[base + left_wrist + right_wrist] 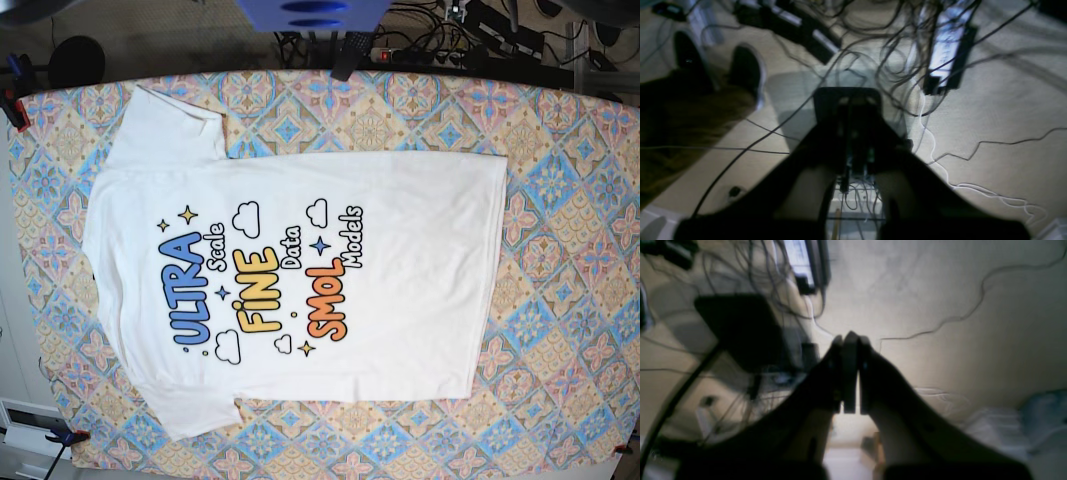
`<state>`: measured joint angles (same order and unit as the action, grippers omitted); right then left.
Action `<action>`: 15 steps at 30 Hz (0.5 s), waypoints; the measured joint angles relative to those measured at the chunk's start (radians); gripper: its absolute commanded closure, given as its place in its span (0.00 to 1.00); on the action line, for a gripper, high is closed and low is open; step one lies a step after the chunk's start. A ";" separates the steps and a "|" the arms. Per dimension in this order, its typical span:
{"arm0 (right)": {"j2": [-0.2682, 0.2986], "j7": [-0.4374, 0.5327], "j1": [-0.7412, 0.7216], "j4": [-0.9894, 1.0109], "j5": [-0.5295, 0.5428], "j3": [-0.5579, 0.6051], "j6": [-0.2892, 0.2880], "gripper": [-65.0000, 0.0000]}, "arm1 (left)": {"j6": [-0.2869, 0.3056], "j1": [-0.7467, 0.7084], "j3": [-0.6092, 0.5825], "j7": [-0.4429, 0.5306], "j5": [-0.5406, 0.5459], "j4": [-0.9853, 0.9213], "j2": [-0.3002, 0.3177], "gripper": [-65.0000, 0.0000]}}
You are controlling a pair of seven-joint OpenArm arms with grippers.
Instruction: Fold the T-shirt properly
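Note:
The white T-shirt (300, 270) lies spread flat on the table in the base view, print side up, its sleeves (165, 125) toward the left and its hem toward the right. Its coloured lettering runs sideways. Neither arm shows in the base view. In the left wrist view my left gripper (848, 100) is shut with nothing between its fingers, hanging over a floor strewn with cables. My right gripper (850, 336) is also shut and empty, over the same pale floor. Neither gripper is near the shirt.
A patterned tablecloth (570, 200) covers the table beyond the shirt's edges. Cables and a power strip (420, 52) lie behind the table's back edge. A person's dark shoes (746, 70) and a tangle of cables (893, 43) are on the floor.

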<state>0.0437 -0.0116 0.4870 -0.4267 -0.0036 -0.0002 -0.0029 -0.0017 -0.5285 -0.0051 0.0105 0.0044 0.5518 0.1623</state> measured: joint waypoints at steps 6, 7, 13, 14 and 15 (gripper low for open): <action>0.102 0.031 0.192 -0.337 0.008 -0.015 0.007 1.00 | 0.004 -0.191 0.001 -0.008 0.001 0.283 0.052 1.00; 0.106 0.024 0.228 -0.384 0.029 -0.037 0.004 1.00 | 0.005 -0.216 0.001 -0.014 0.000 0.337 0.062 1.00; 0.104 0.003 0.473 -0.680 0.195 -0.179 0.006 1.00 | 0.000 -0.414 0.003 -0.020 0.075 0.681 0.137 1.00; 0.107 0.007 0.499 -0.726 0.188 -0.192 0.005 1.00 | 0.004 -0.442 0.003 -0.015 0.101 0.729 0.151 1.00; 0.107 0.002 0.519 -0.773 0.192 -0.205 0.000 1.00 | 0.001 -0.470 0.003 -0.027 0.134 0.777 0.165 1.00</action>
<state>0.1509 -0.0101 1.0058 -1.1999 0.1879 -0.2054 -0.0025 -0.0010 -0.9989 -0.0021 -0.0162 0.1383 1.3285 0.3271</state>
